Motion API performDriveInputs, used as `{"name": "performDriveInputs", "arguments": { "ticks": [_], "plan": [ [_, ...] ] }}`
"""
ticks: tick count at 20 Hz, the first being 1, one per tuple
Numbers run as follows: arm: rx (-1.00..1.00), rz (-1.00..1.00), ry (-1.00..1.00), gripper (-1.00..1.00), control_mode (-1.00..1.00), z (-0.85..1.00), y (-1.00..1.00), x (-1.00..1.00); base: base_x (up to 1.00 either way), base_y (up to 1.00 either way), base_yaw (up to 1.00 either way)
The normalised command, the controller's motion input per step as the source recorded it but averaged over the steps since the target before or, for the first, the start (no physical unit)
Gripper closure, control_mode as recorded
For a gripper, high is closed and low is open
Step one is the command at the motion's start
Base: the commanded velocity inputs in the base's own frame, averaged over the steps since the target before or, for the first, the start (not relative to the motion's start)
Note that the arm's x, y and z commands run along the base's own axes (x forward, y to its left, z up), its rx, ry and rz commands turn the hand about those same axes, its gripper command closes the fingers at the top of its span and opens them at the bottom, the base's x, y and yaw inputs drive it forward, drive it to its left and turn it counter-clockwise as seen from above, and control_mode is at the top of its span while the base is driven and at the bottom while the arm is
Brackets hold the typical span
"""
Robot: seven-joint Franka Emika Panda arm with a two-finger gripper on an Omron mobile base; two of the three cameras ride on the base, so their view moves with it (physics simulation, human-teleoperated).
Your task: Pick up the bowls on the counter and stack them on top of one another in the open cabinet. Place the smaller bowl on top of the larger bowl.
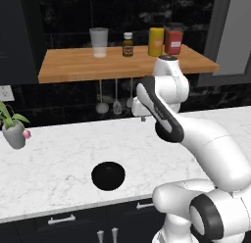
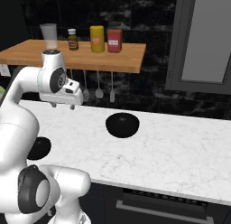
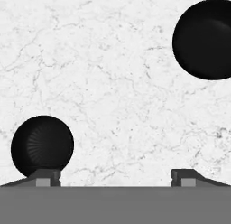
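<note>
Two matte-black bowls stand apart on the white marble counter (image 1: 54, 154). The smaller bowl (image 1: 108, 176) sits near the front edge; it is at the lower left of the hand view (image 3: 42, 146) and half hidden by my arm in the right base view (image 2: 39, 148). The larger bowl (image 2: 122, 125) sits further back and to the right, cut by the hand view's upper right edge (image 3: 205, 39). My gripper (image 2: 63, 105) hangs open above bare marble between them, with nothing in it (image 3: 115, 178). The wooden shelf (image 1: 63, 65) runs above the counter.
On the shelf stand a clear cup (image 1: 99, 42), a small bottle (image 1: 128, 44), a yellow can (image 1: 156, 41) and a red can (image 1: 173, 40). Utensils (image 1: 116, 97) hang beneath it. A potted plant (image 1: 14, 132) sits at the counter's left.
</note>
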Motion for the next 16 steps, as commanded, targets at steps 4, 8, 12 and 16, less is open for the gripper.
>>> {"name": "performDriveInputs", "arguments": {
  "ticks": [4, 8, 12, 16],
  "plan": [
    [0.0, 0.03, 0.08, -1.0, -1.0, -0.45, 0.78, -0.08, 0.0, 0.0, 0.0],
    [0.0, 0.02, 0.13, -1.0, -1.0, -0.61, 0.85, 0.0, 0.0, 0.0, 0.0],
    [0.07, 0.07, 0.18, -1.0, -1.0, -0.46, 0.44, 0.0, 0.0, 0.0, 0.0],
    [0.0, 0.03, 0.19, -1.0, -1.0, -0.75, 0.16, 0.14, 0.0, 0.0, 0.0]
  ]
}}
